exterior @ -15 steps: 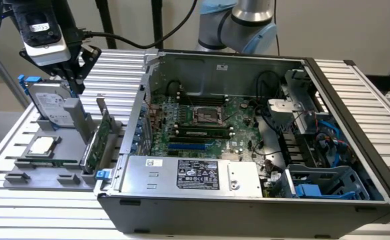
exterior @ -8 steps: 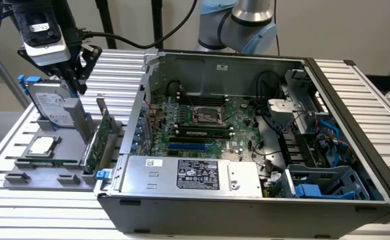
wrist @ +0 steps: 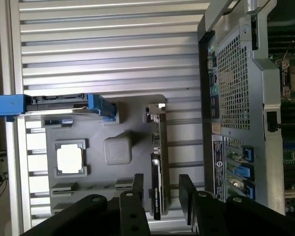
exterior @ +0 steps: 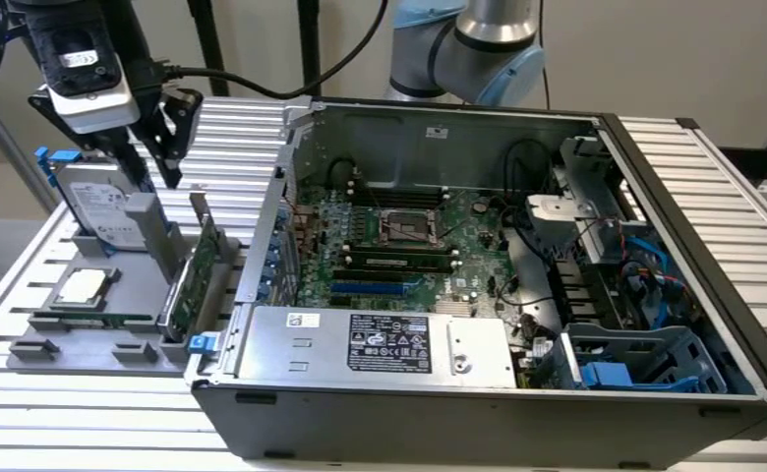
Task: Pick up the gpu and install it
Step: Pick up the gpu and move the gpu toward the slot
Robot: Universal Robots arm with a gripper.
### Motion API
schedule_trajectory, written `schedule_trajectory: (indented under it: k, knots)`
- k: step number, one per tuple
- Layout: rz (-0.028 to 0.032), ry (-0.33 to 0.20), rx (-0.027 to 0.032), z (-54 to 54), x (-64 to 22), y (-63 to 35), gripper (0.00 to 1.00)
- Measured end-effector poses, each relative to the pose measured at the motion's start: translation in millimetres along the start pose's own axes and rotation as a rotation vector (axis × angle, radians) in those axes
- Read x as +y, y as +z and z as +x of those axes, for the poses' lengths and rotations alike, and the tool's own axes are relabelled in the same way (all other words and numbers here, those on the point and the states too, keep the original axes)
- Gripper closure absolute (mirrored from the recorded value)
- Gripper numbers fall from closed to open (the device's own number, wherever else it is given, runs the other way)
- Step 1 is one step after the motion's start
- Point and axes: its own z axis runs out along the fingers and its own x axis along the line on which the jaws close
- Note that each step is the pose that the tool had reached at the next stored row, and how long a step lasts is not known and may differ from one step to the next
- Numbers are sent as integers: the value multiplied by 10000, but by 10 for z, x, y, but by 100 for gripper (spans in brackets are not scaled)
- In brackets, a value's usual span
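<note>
One thin green-and-black gpu card (exterior: 190,273) (wrist: 158,169), standing on edge in one grey moulded tray (exterior: 45,352). Beside it, one silver hard drive with blue rails (exterior: 105,205) and one square silver processor (exterior: 82,286). Two jaws spread apart above card, straddling it. One open grey computer case (exterior: 489,425) adjacent on ribbed metal worktop (exterior: 82,425).

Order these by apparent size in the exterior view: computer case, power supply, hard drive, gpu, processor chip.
1. computer case
2. power supply
3. hard drive and gpu, unranked: the gpu stands nearly edge-on
4. processor chip
</note>
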Motion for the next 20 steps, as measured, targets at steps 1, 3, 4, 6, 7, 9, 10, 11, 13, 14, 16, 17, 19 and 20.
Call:
schedule_trajectory:
  k: [1, 3, 4, 6, 7, 9, 10, 11, 13, 14, 16, 17, 19, 20]
  knots:
    - [9, 0, -2, 1, -3, 15, 0]
    - [34, 0, -3, 6, -12, 43, 0]
    - [47, 0, -4, 7, -17, 56, 0]
    - [88, -2, -8, 8, -31, 78, 0]
    - [116, -3, -10, 8, -40, 85, 0]
    - [177, -4, -17, 9, -62, 100, 0]
    - [206, -5, -21, 9, -73, 108, 0]
    - [234, -5, -26, 8, -84, 116, 0]
    - [264, -6, -32, 7, -107, 138, 0]
    - [267, -7, -36, 7, -119, 155, 0]
    - [268, -8, -51, 6, -135, 189, 0]
    - [268, -8, -60, 7, -142, 207, 0]
    - [267, -8, -74, 8, -153, 242, 0]
    - [266, -8, -80, 8, -158, 260, 0]
